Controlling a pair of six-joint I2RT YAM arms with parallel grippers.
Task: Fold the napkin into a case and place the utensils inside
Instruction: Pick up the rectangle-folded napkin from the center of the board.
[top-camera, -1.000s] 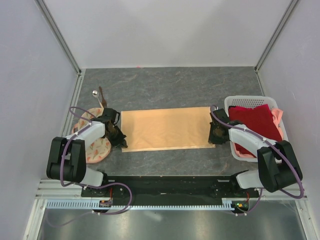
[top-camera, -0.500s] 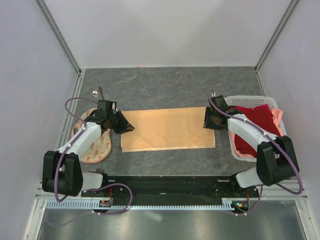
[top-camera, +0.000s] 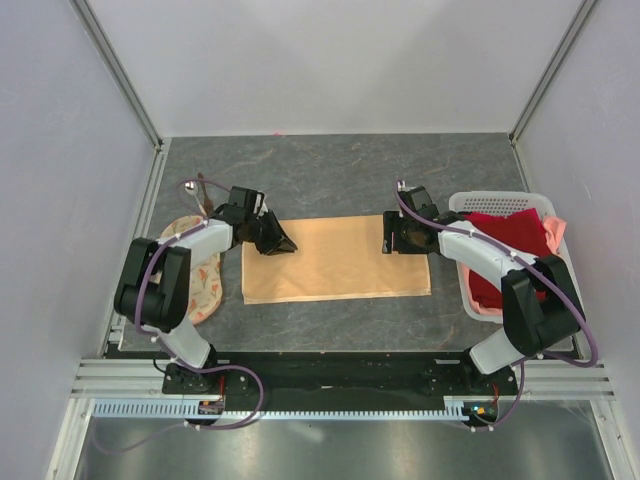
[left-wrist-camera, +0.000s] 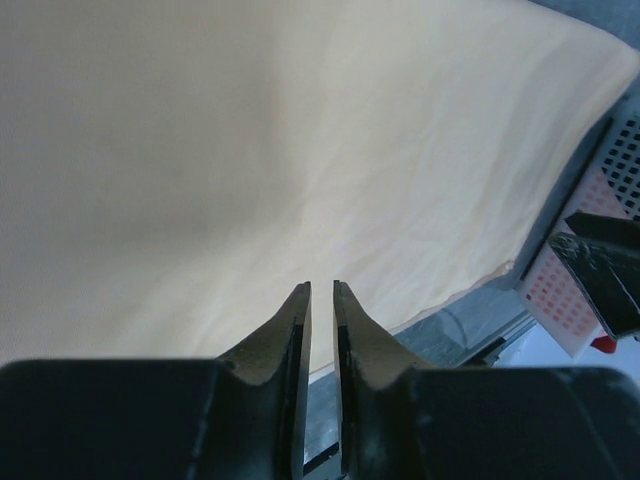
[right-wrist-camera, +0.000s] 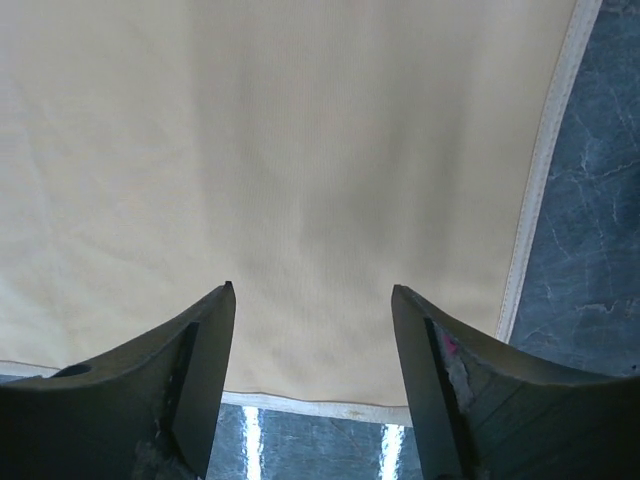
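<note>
Napkin (top-camera: 335, 258) lies flat on the table (top-camera: 330, 175). Left gripper (left-wrist-camera: 321, 295) hovers at its far-left corner, fingers barely parted, empty; right gripper (right-wrist-camera: 312, 290) over its far-right corner, spread wide.

Soft, even overhead light. In its wrist view the left claw (left-wrist-camera: 321, 295) blurs at the bottom; the napkin (left-wrist-camera: 300, 150) darkens toward the left.

smooth cloth napkin (top-camera: 335, 258), white plastic basket (top-camera: 490, 199)

We see a grey marbled table (top-camera: 340, 170) carrying the peach napkin (top-camera: 335, 262) mid-frame, a white lattice basket (top-camera: 480, 198) at right, a printed round cloth (top-camera: 206, 288) at left.
</note>
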